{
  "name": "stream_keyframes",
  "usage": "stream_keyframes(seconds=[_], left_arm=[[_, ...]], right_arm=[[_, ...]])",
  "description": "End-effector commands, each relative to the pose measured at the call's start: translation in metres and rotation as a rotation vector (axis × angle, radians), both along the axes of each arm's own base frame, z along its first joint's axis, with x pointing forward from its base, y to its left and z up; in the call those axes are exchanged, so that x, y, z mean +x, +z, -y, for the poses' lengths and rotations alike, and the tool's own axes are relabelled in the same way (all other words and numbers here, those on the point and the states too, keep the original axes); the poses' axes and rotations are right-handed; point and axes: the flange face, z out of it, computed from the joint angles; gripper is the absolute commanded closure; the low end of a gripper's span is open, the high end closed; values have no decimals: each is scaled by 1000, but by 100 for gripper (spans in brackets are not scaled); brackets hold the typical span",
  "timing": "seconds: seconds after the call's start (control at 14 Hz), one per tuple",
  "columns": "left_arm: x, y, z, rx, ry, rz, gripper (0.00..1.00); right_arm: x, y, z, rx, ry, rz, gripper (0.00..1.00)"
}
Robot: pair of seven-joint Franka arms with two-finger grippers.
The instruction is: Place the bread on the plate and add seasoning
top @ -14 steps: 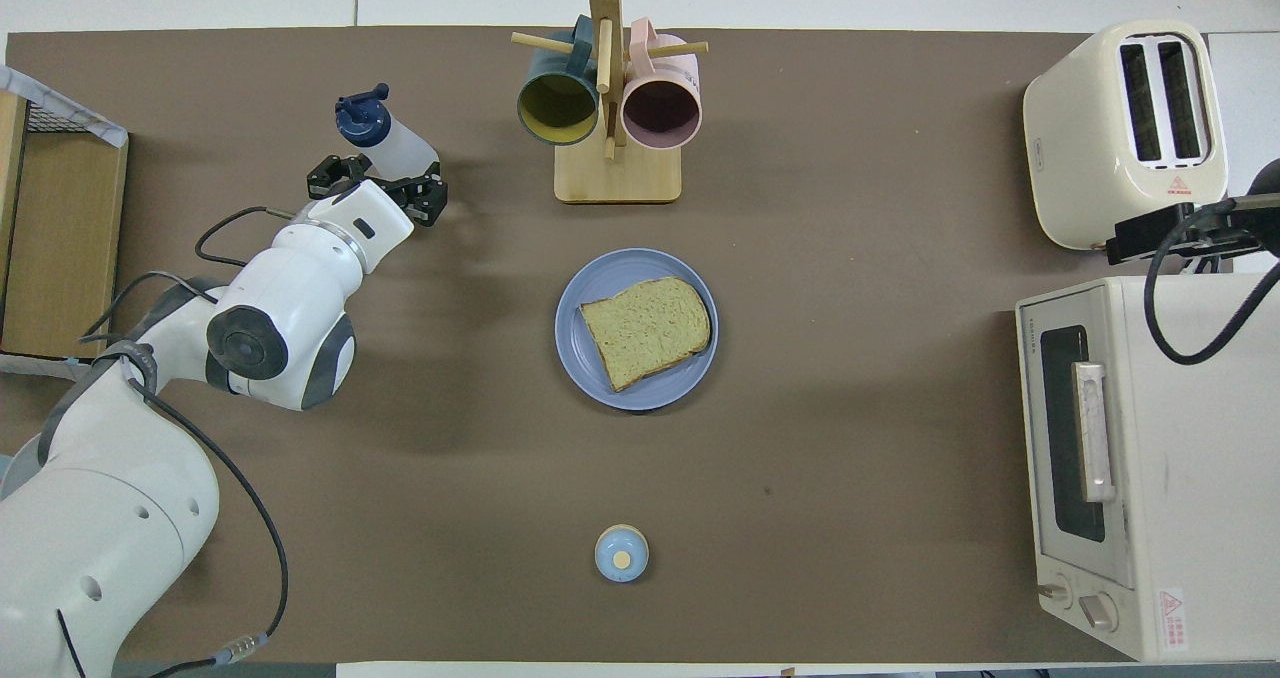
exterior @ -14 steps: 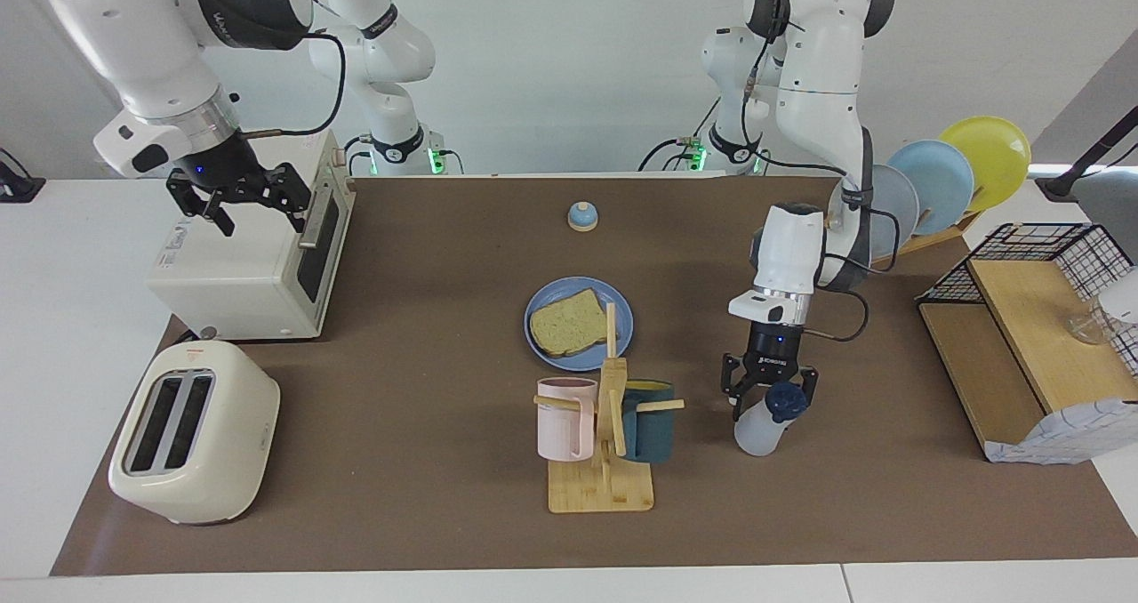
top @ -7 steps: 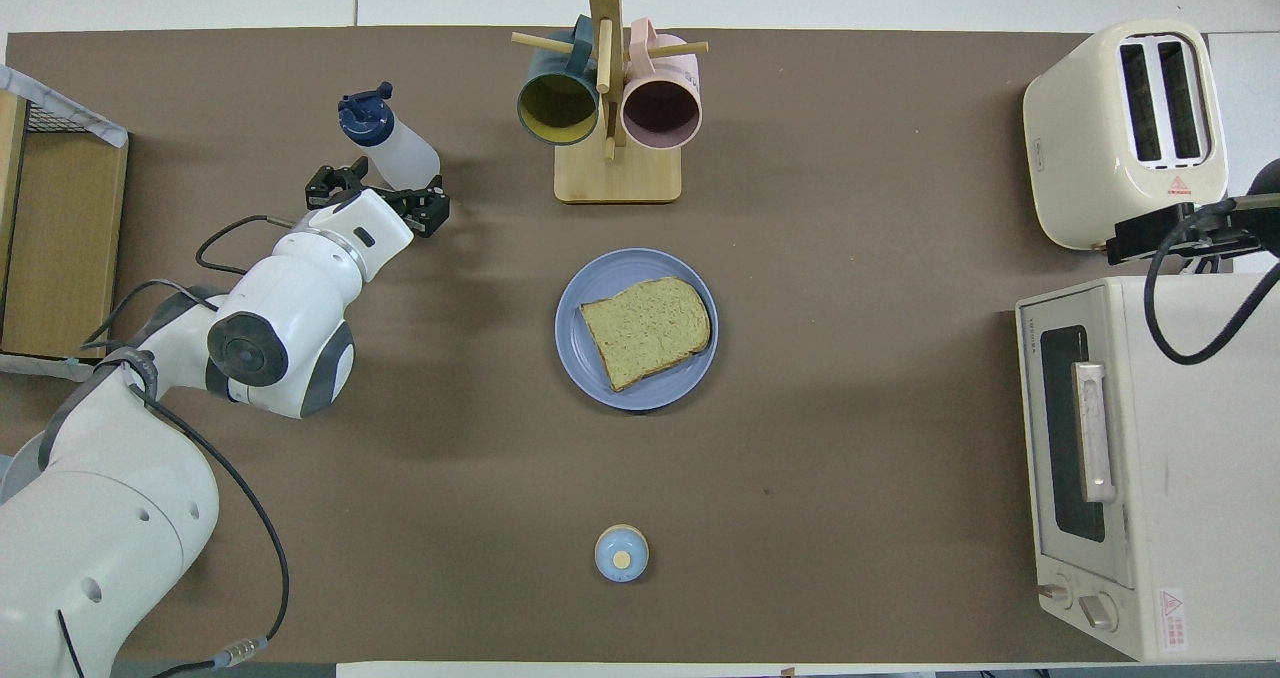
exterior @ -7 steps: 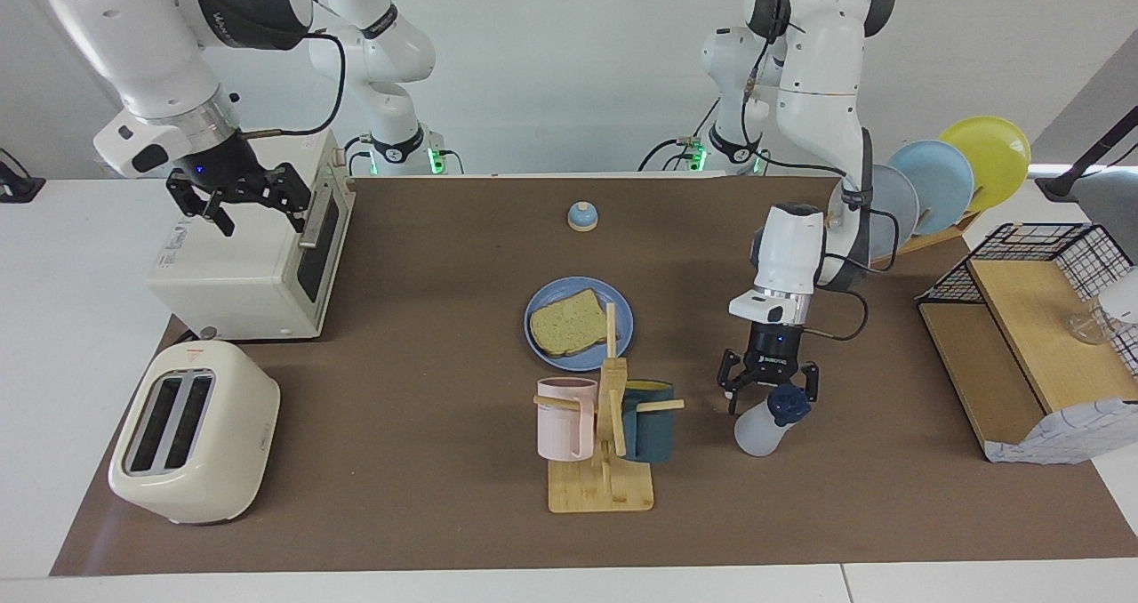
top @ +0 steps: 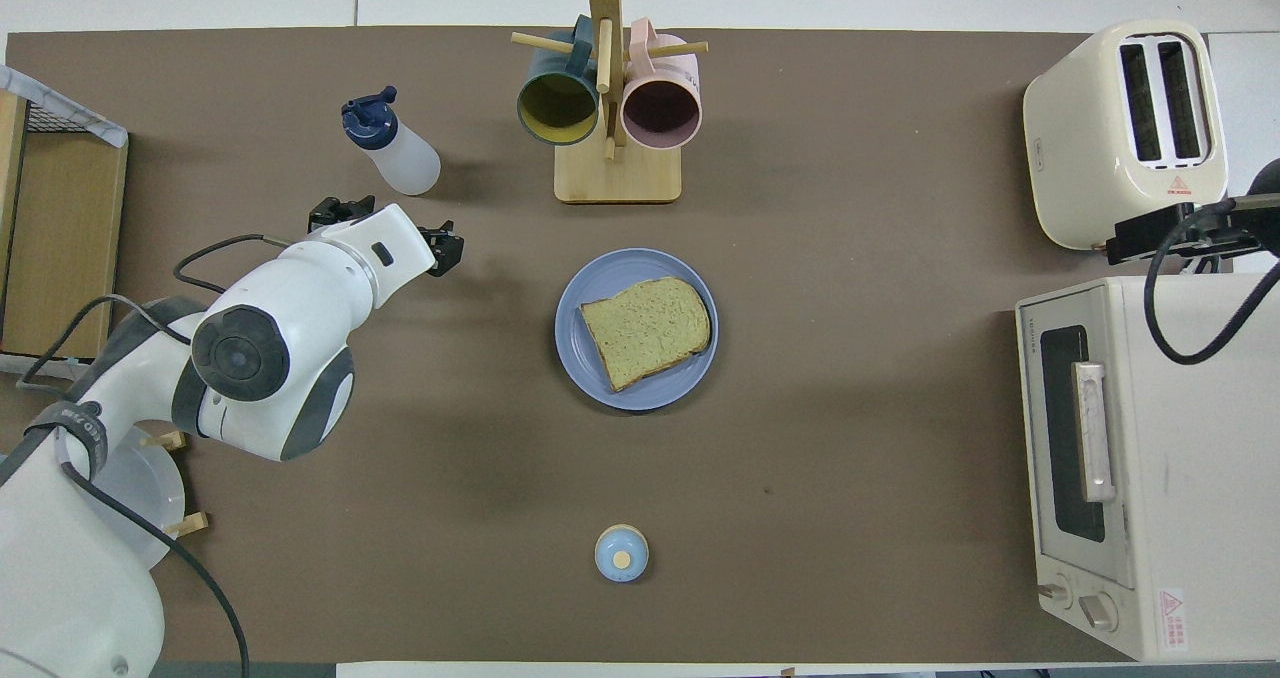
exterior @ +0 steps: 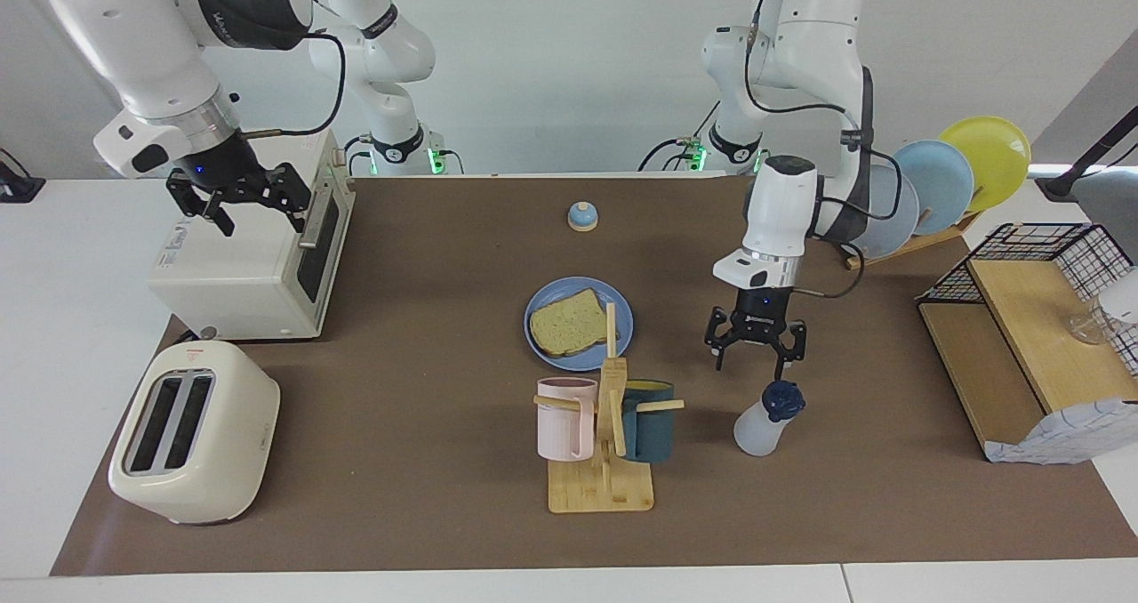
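Note:
The bread (exterior: 566, 323) (top: 646, 329) lies flat on the round blue plate (exterior: 623, 311) (top: 572, 350) in the middle of the brown mat. The seasoning bottle (exterior: 766, 420) (top: 391, 142), whitish with a navy cap, stands upright on the mat beside the mug rack, toward the left arm's end. My left gripper (exterior: 756, 351) (top: 385, 235) is open and empty, raised above the mat and apart from the bottle. My right gripper (exterior: 253, 205) is open and empty above the toaster oven, where the arm waits.
A wooden mug rack (exterior: 603, 425) (top: 607, 108) holds a pink and a teal mug, farther from the robots than the plate. A toaster oven (exterior: 258, 252), a cream toaster (exterior: 193, 430), a small blue bell (exterior: 582, 217), racked plates (exterior: 942, 176) and a wooden shelf (exterior: 1031, 354) stand around.
My left gripper has risen and drawn back from the seasoning bottle toward the robots. The bottle stays standing on the mat. The right arm has not moved.

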Motion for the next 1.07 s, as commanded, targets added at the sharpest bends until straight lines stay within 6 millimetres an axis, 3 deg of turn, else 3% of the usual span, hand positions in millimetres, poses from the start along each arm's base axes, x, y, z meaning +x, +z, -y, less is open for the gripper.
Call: stream_keyframes(seconds=[0.0, 0.21, 0.43, 0.5, 0.71, 0.86, 1.0], left_arm=[[-5, 38, 29, 43, 27, -94, 0], [6, 92, 45, 61, 107, -238, 0], [10, 150, 30, 66, 146, -374, 0], [10, 168, 17, 69, 142, -411, 0], [8, 205, -58, 74, 117, -512, 0], [1, 222, -108, 91, 83, -544, 0], [-6, 237, -142, 88, 73, -534, 0]], right_arm=[[-2, 1, 3, 9, 9, -2, 0], [-2, 1, 3, 9, 11, -2, 0], [-2, 1, 3, 9, 11, -2, 0], [-3, 2, 3, 9, 9, -1, 0], [-2, 1, 3, 9, 9, -2, 0], [-2, 1, 3, 9, 9, -2, 0], [-2, 1, 3, 9, 9, -1, 0]])
